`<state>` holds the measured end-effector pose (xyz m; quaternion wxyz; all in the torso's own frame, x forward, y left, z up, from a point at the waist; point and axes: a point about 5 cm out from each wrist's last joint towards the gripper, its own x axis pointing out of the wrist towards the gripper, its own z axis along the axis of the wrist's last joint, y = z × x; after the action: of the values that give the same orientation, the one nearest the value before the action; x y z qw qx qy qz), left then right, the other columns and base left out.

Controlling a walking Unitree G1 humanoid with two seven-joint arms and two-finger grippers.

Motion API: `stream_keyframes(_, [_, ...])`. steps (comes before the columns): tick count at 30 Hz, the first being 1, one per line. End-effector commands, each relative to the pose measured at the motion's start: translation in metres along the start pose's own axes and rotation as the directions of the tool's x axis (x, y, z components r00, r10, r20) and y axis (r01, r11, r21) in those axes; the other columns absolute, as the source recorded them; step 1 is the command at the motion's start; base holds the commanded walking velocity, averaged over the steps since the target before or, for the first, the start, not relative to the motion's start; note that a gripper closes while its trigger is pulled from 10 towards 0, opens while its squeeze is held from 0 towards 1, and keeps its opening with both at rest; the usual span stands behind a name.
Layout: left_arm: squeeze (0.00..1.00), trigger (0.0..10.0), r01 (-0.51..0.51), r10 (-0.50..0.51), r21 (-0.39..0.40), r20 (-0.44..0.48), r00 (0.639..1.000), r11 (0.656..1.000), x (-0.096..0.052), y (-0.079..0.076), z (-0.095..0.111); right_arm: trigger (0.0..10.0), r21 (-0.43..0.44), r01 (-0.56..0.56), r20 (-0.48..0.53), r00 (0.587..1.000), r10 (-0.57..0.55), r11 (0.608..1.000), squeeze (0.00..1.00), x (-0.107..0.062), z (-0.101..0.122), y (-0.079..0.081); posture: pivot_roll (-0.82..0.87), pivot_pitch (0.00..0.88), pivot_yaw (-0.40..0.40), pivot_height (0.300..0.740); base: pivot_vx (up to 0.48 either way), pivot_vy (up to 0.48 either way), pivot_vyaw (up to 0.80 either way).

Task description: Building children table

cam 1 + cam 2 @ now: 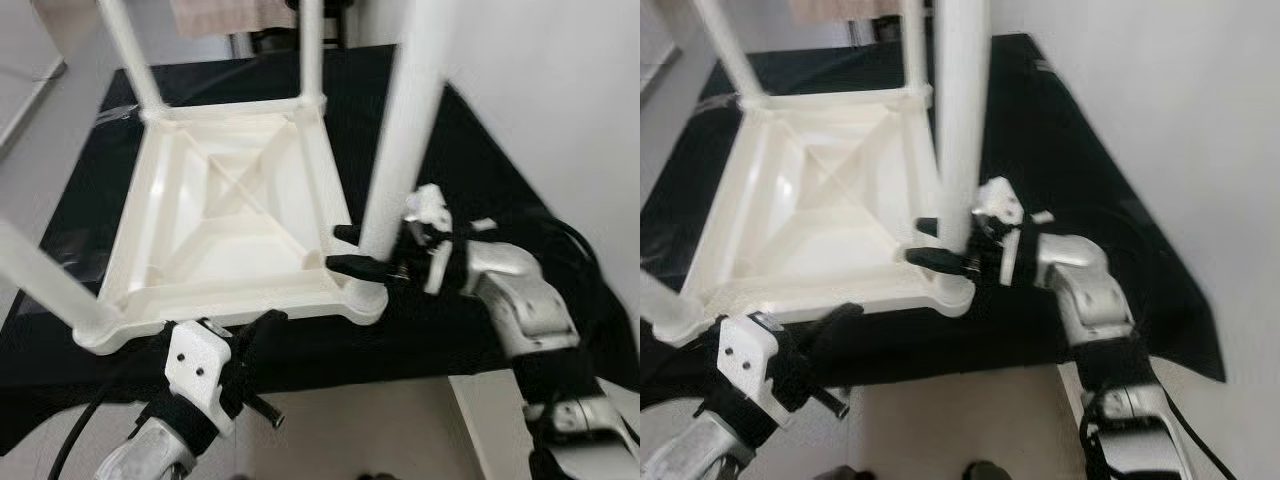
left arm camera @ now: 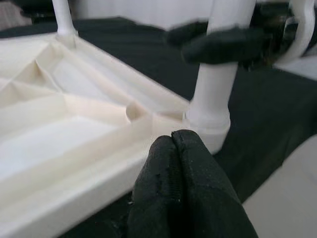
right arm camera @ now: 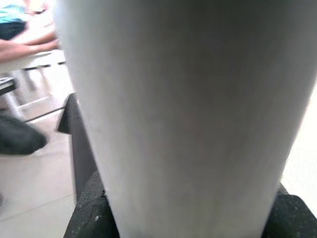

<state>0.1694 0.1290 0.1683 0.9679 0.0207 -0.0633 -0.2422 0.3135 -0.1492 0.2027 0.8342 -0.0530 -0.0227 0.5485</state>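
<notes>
The white plastic square children's tabletop [image 1: 230, 215] lies upside down on the black-covered surface [image 1: 480, 170] (sockets upward). The round white leg [image 1: 400, 150] is clamped by the right tool [image 1: 350, 252], seemingly for seating; the left tool [image 2: 184, 163] rests closed beside the rim.

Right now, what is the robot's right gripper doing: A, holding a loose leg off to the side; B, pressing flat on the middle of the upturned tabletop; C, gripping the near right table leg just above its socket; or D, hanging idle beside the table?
C: the right gripper has a black finger on each side of the near right leg, just above where it enters the corner socket of the upturned tabletop.
</notes>
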Motion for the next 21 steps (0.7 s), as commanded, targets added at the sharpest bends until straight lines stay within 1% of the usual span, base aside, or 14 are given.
stream_keyframes(1, [0.00,10.0,-0.035,0.034,-0.008,-0.005,0.999,0.999,-0.002,0.006,-0.003,0.0,0.045,0.079,-0.052,0.996,-0.077,0.996,0.00,-0.008,-0.013,0.002,0.01,0.176,-0.024,0.740,0.000,0.000,0.00])
stream_keyframes(2, [0.00,10.0,-0.035,0.034,-0.008,-0.005,0.999,0.999,-0.002,0.006,-0.003,0.0,0.045,0.079,-0.052,0.996,-0.077,0.996,0.00,-0.008,-0.013,0.002,0.01,0.176,-0.024,0.740,0.000,0.000,0.00])
stream_keyframes(3, [0.00,10.0,-0.049,0.049,-0.042,0.001,0.999,0.998,-0.001,0.009,-0.005,0.0,0.076,0.380,-0.085,0.924,-0.373,0.922,0.00,0.003,-0.027,0.011,0.00,0.185,-0.026,0.740,0.000,0.000,0.00])
stream_keyframes(5, [0.00,10.0,-0.061,0.062,-0.084,0.008,0.998,0.995,0.001,0.013,-0.006,0.0,0.128,0.648,-0.226,0.756,-0.615,0.750,0.00,0.008,-0.053,0.057,0.00,0.200,-0.026,0.740,0.000,0.000,0.00])
stream_keyframes(6, [0.00,10.0,-0.061,0.062,-0.084,0.008,0.998,0.995,0.001,0.013,-0.006,0.0,0.128,0.648,-0.226,0.756,-0.615,0.750,0.00,0.008,-0.053,0.057,0.00,0.200,-0.026,0.740,0.000,0.000,0.00])
stream_keyframes(7, [0.00,10.0,-0.061,0.062,-0.091,0.007,0.998,0.994,0.002,0.014,-0.007,0.0,0.041,0.670,-0.213,0.730,-0.649,0.741,0.00,0.012,-0.048,0.066,0.00,0.191,-0.019,0.740,0.000,0.000,0.00])
stream_keyframes(9, [0.00,10.0,-0.061,0.061,-0.089,0.002,0.998,0.994,0.003,0.016,-0.009,0.0,-0.015,0.656,-0.152,0.744,-0.650,0.754,0.00,0.019,-0.041,0.058,0.00,0.182,-0.009,0.740,0.000,0.000,0.00])
stream_keyframes(12, [0.00,10.0,-0.061,0.061,-0.088,-0.001,0.998,0.994,0.005,0.016,-0.010,0.0,-0.001,0.650,-0.159,0.750,-0.642,0.760,0.00,0.020,-0.044,0.053,0.03,0.178,-0.019,0.740,0.000,0.000,0.00])
stream_keyframes(13, [0.00,10.0,-0.056,0.056,-0.091,-0.006,0.998,0.994,0.006,0.016,-0.010,0.0,0.021,0.630,-0.165,0.768,-0.619,0.776,0.00,0.022,-0.045,0.053,0.03,0.177,-0.027,0.740,0.000,0.000,0.00])
stream_keyframes(14, [0.00,10.0,-0.056,0.056,-0.092,-0.007,0.998,0.994,0.005,0.016,-0.011,10.0,0.027,0.608,-0.169,0.785,-0.596,0.793,0.00,0.025,-0.045,0.054,0.03,0.177,-0.027,0.740,0.000,0.000,0.00])
stream_keyframes(17, [0.00,10.0,-0.057,0.056,-0.093,-0.008,0.998,0.994,0.006,0.016,-0.011,10.0,0.029,0.594,-0.173,0.795,-0.581,0.804,0.00,0.026,-0.045,0.054,0.04,0.175,-0.030,0.740,0.000,0.000,0.00])
stream_keyframes(18, [0.00,10.0,-0.055,0.055,-0.099,-0.006,0.998,0.994,0.006,0.016,-0.011,10.0,0.059,0.492,-0.169,0.863,-0.477,0.869,1.00,0.031,-0.042,0.058,0.04,0.171,-0.031,0.740,0.000,0.000,0.00])
stream_keyframes(19, [0.00,10.0,-0.053,0.053,-0.103,-0.005,0.999,0.993,0.007,0.016,-0.012,10.0,0.080,0.415,-0.164,0.902,-0.399,0.906,1.00,0.035,-0.040,0.061,0.04,0.170,-0.032,0.740,0.000,0.000,0.00])
stream_keyframes(21, [0.00,10.0,-0.050,0.050,-0.108,-0.005,0.999,0.993,0.007,0.016,-0.012,10.0,0.091,0.366,-0.154,0.924,-0.350,0.926,1.00,0.036,-0.035,0.062,0.05,0.165,-0.037,0.740,0.000,0.000,0.00])
